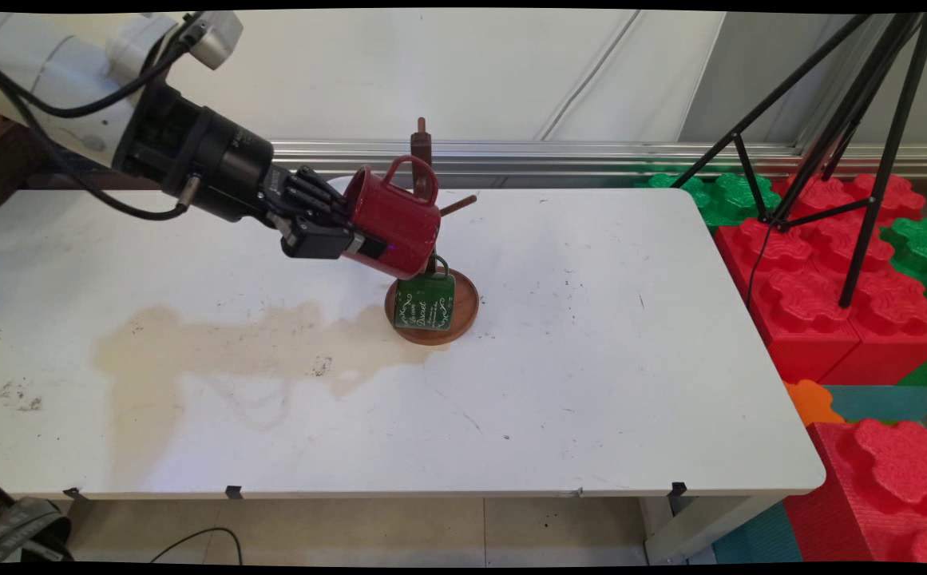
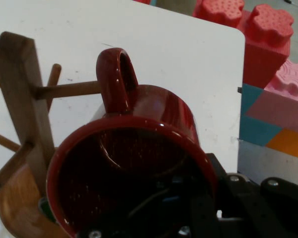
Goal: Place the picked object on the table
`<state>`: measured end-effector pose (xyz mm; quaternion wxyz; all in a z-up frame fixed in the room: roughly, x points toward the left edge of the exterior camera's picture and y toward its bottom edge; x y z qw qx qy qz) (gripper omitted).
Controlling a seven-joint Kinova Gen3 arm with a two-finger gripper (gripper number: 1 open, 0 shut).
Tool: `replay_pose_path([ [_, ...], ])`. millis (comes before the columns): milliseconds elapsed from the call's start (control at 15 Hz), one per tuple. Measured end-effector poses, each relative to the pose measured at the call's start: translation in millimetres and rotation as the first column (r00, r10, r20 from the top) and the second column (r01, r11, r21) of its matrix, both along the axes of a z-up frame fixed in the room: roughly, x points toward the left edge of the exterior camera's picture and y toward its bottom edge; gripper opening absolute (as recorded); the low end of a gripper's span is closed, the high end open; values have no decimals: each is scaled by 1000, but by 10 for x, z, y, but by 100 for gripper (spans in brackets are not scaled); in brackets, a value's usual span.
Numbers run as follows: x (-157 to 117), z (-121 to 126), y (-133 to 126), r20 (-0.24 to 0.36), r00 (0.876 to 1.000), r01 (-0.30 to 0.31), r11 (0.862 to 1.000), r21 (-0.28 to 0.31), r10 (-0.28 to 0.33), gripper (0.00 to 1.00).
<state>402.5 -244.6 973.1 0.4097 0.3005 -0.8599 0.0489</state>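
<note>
Main view: gripper (image 1: pixel 349 239) is clamping the red mug (image 1: pixel 395 228) by its rim, tilting it sideways so the handle (image 1: pixel 411 169) is facing the wooden rack (image 1: pixel 423 160) pegs above a hanging green mug (image 1: pixel 425 302).

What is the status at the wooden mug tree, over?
End effector shut on glossy red ceramic mug, tilted, airborne. Mug handle beside wooden mug tree peg. Green mug hangs below, over round base.

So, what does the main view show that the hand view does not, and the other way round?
Only the main view shows the whole green mug hanging over the wooden mug tree's round base, the arm's tan shadow on the table, and the black tripod. Only the hand view shows the red mug's dark inside. Both show the gripper shut on the red mug, tilted beside the tree's pegs.
</note>
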Motion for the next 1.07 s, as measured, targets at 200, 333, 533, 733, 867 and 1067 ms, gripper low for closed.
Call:
replay_pose_path([
  [200, -8, 35, 125, 16, 999, 43, 999, 5, -43, 0],
  [333, 15, 52, 241, 52, 995, 81, 997, 13, -81, 0],
  [533, 123, 81, 396, 140, 982, 128, 992, 20, -130, 0],
  [733, 303, 110, 487, 250, 956, 151, 988, 23, -152, 0],
  [867, 404, 110, 496, 306, 939, 158, 987, 23, -157, 0],
  [1067, 568, 70, 423, 400, 904, 159, 987, 14, -152, 0],
])
